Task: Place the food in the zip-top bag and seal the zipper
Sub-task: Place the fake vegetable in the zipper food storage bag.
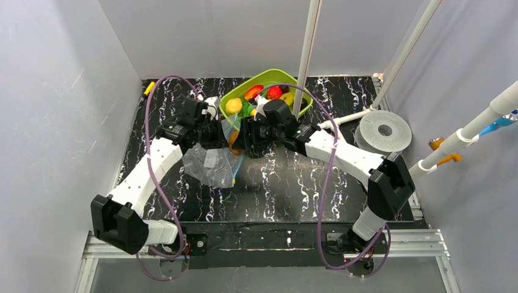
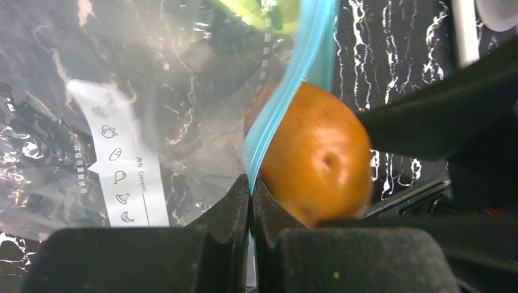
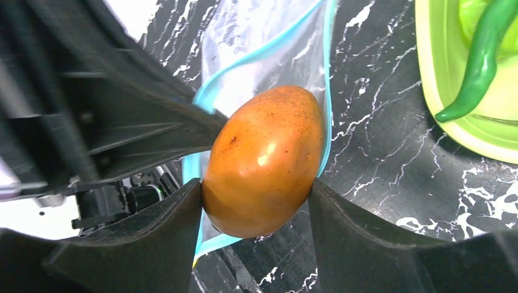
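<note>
The clear zip-top bag (image 1: pixel 211 163) hangs from my left gripper (image 2: pixel 251 189), which is shut on its blue-teal zipper (image 2: pixel 287 91); the white label (image 2: pixel 119 165) faces the left wrist camera. My right gripper (image 3: pixel 255 186) is shut on an orange-brown food piece (image 3: pixel 266 159), held right at the bag's open mouth, with the zipper strip (image 3: pixel 330 79) looping around behind it. Seen from above, both grippers (image 1: pixel 227 131) (image 1: pixel 239 139) meet just in front of the lime-green tray (image 1: pixel 287 82). More food (image 1: pixel 253 93) lies in that tray, including a green chili (image 3: pixel 482 61).
A white disc (image 1: pixel 383 131) lies at the right of the black marbled table. Two white poles (image 1: pixel 305 55) (image 1: pixel 406 49) rise near the tray. A small yellow item (image 1: pixel 148 87) sits at the far left corner. Grey walls close in on three sides.
</note>
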